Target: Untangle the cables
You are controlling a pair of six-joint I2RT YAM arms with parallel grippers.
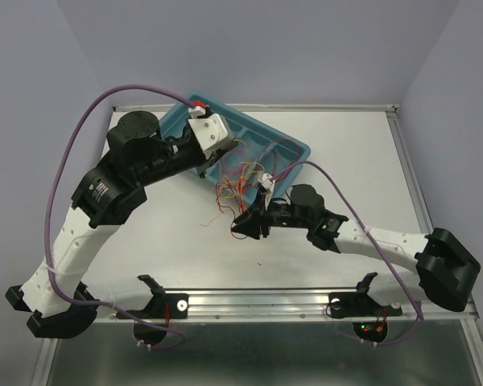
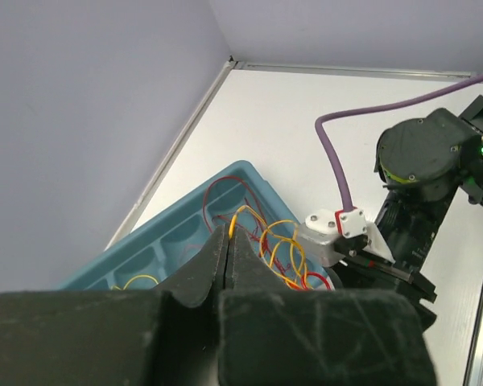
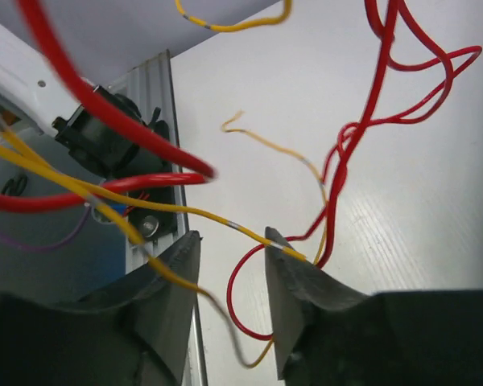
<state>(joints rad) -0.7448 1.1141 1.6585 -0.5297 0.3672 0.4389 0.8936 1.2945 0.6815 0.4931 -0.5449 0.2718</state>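
Note:
The cables are thin red, yellow and orange wires in a loose tangle, spilling from the blue tray onto the white table. My left gripper hangs over the tray's near edge. In the left wrist view the left gripper is shut on a yellow-orange cable at its tips, above the tray. My right gripper is low at the tangle's near end. In the right wrist view the right gripper has its jaws apart, with a red loop and a yellow cable crossing the gap.
Thick purple arm cables arc over the left side and trail along the right arm. A metal rail runs along the table's near edge. The right arm's white wrist camera sits close to my left gripper. Purple walls enclose the table.

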